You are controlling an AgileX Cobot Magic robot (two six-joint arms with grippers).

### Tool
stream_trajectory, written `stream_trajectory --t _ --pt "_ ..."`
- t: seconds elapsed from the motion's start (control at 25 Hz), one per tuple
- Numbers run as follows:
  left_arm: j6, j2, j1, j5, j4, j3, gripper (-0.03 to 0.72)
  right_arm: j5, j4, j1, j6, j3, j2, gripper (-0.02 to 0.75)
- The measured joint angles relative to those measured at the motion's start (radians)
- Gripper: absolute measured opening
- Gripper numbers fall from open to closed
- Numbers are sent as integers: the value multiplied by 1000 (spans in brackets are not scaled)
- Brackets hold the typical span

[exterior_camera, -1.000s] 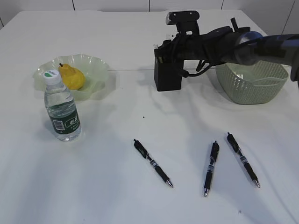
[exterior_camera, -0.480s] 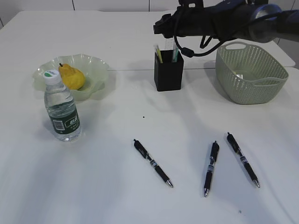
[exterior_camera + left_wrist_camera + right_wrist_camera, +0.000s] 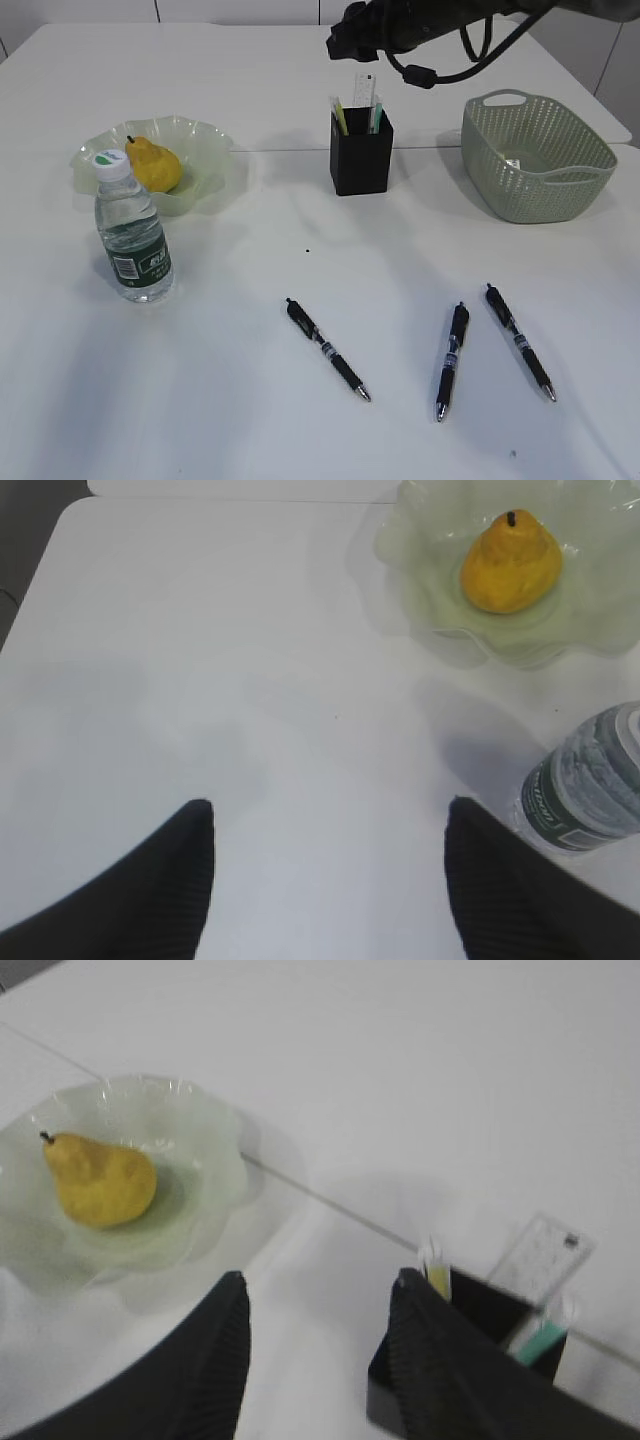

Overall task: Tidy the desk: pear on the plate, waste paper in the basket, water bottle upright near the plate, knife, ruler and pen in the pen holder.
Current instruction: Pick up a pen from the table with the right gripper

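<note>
From outside, the pear (image 3: pixel 153 166) sits on the plate (image 3: pixel 205 142), the water bottle (image 3: pixel 132 232) stands beside it, the ruler (image 3: pixel 364 92) is in the pen holder (image 3: pixel 360 152) and three pens (image 3: pixel 327 349) lie on the desk (image 3: pixel 250 400); each wrist view shows its tool, left tool (image 3: pixel 330 830) and right tool (image 3: pixel 318 1305), spread and empty.

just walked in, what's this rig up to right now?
Desk tidy-up, partly done. The pear is on the plate, the water bottle stands upright beside it, and the pen holder already has the ruler and a couple of other items in it. The right gripper is open and empty above the holder. Three pens lie on the desk. The left gripper is open, holding nothing, near the bottle.
</note>
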Motion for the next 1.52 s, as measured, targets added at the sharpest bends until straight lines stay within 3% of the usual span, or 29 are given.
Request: stream_trajectory --t 0.16,0.48,0.6,1.04,1.52 --pt "0 0 0 0 0 0 510 177 -256 0 377 0 -44 338" --pt "0 0 0 21 0 0 510 524 -456 0 748 -2 -97 338" --pt "0 0 0 44 0 0 510 613 -489 0 779 -2 -98 338" --pt "0 1 0 70 -21 0 510 626 -542 0 806 89 -154 338" --pt "0 2 0 77 -21 0 503 620 -626 10 781 458 -232 338"
